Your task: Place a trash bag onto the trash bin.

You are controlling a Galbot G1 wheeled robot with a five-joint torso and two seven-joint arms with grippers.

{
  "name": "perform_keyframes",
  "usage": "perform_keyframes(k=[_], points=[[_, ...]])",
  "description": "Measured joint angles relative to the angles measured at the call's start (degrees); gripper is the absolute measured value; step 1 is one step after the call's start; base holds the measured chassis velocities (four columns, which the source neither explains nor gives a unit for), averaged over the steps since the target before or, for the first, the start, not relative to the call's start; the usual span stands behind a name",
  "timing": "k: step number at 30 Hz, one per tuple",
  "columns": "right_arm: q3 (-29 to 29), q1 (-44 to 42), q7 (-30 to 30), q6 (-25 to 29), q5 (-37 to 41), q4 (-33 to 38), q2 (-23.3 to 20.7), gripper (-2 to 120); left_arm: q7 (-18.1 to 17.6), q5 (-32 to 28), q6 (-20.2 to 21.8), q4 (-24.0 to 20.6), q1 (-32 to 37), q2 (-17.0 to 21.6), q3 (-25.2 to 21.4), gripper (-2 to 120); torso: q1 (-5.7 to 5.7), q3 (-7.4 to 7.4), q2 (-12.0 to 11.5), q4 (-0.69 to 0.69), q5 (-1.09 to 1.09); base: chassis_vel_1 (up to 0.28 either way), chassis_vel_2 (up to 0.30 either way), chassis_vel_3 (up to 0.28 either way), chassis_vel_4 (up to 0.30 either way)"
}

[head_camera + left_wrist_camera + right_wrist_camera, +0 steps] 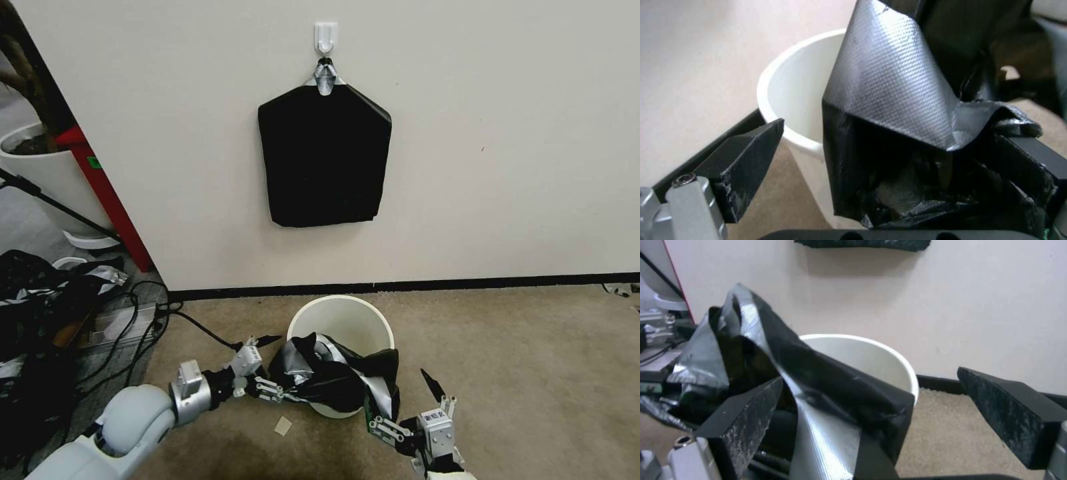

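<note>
Crinkled glossy black trash bag (340,377) – grey sheen – draped over the cream trash bin's (347,320) near rim; left gripper (267,365) and right gripper (403,408) jaws wide.

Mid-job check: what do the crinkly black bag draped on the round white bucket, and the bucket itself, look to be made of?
The crinkly black trash bag looks like thin plastic film: it creases sharply, and a fine embossed grain catches a greyish sheen. The round cream-white trash bin looks like smooth, rigid moulded plastic, with even walls, a rolled rim and a soft satin finish. The look cannot settle the exact plastic types.
</note>
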Motion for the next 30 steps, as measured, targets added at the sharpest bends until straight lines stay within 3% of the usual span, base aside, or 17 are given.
perform_keyframes(k=[6,8,11,14,17,18,20,25,28,30], points=[[-1.36,0.80,-0.36,-0.20,0.06,-1.01,0.29,100,-0.15,1.82,-0.31,0.67,-1.73,-1.39,-1.43,100,0.00,0.00,0.00,-0.02,0.00,0.000,0.000,0.000,0.000],[-1.74,1.07,-0.37,-0.21,0.12,-1.68,0.66,100,-2.46,5.87,-1.03,-1.36,-0.81,-2.37,-3.75,100,0.00,0.00,0.00,-0.01,0.00,0.000,0.000,0.000,0.000],[-1.96,1.61,-0.32,-0.21,0.23,-2.16,1.14,100,-2.41,9.77,-2.57,-3.40,1.29,-3.75,-7.29,100,0.00,0.00,0.00,0.00,0.00,0.000,0.000,0.000,0.000],[-2.12,1.98,-0.26,-0.21,0.39,-2.33,1.27,100,0.09,11.21,-3.95,-4.06,2.46,-4.84,-10.12,100,0.00,0.00,0.00,0.01,0.00,0.000,0.000,0.000,0.000],[-2.17,2.38,-0.21,-0.27,0.64,-2.34,1.20,100,8.82,11.33,-5.61,-2.52,2.11,-6.19,-15.20,100,0.00,0.00,0.00,0.00,0.00,0.000,0.000,0.000,0.000],[-2.17,2.38,-0.21,-0.27,0.64,-2.34,1.20,100,8.82,11.33,-5.61,-2.52,2.11,-6.19,-15.20,100,0.00,0.00,0.00,0.00,0.00,0.000,0.000,0.000,0.000],[-2.12,2.52,-0.19,-0.30,0.74,-2.33,1.13,100,13.17,10.87,-6.93,-0.49,0.98,-6.72,-17.54,100,0.00,0.00,0.00,0.00,-0.01,0.000,0.000,0.000,0.000],[-1.99,2.66,-0.15,-0.32,0.81,-2.33,1.06,100,21.12,2.23,-9.06,4.51,-0.62,-9.03,-20.88,100,0.00,0.00,0.00,-0.01,0.00,0.000,0.000,0.000,0.000],[-1.39,2.72,-0.12,-0.32,1.16,-2.21,0.91,100,23.35,-1.23,-9.39,5.84,-0.70,-10.56,-21.88,100,0.00,0.00,0.00,-0.01,-0.02,0.000,0.000,0.000,0.000],[-0.07,3.75,-0.14,-0.66,3.20,-0.98,0.75,100,22.43,-2.95,-10.18,5.81,-0.35,-12.20,-23.07,100,0.00,0.00,0.00,-0.02,0.00,0.000,0.000,0.000,0.000]])
